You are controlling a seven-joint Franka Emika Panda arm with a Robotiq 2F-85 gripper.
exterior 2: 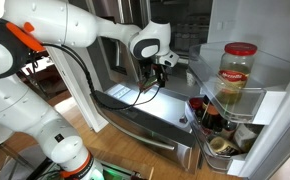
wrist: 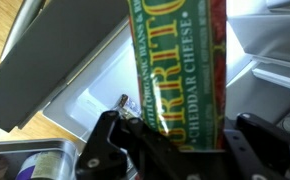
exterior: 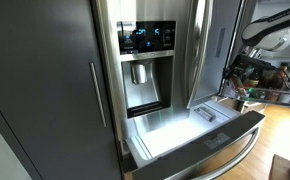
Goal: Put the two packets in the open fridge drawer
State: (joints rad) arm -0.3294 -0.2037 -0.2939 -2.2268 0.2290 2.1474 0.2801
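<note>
My gripper point(wrist: 175, 150) is shut on a packet point(wrist: 175, 60) that is green, red and yellow, printed "burrito cheddar cheese", and stands up between the fingers. Below it in the wrist view is the white inside of the open fridge drawer point(wrist: 90, 95), with its steel front point(wrist: 40, 75) to the left. A small pale thing point(wrist: 124, 101) lies on the drawer floor; I cannot tell if it is the other packet. In both exterior views the gripper point(exterior 2: 161, 66) point(exterior: 237, 88) hangs over the far side of the drawer point(exterior 2: 135, 112) point(exterior: 185, 135).
The fridge's dispenser panel point(exterior: 145, 40) is above the drawer. An open door's shelves hold a red-lidded jar point(exterior 2: 237, 72) and bottles point(exterior 2: 210, 115). Dark cabinets point(exterior: 35, 90) stand beside the fridge. The white arm point(exterior 2: 75, 30) reaches over the drawer's handle point(exterior 2: 135, 130).
</note>
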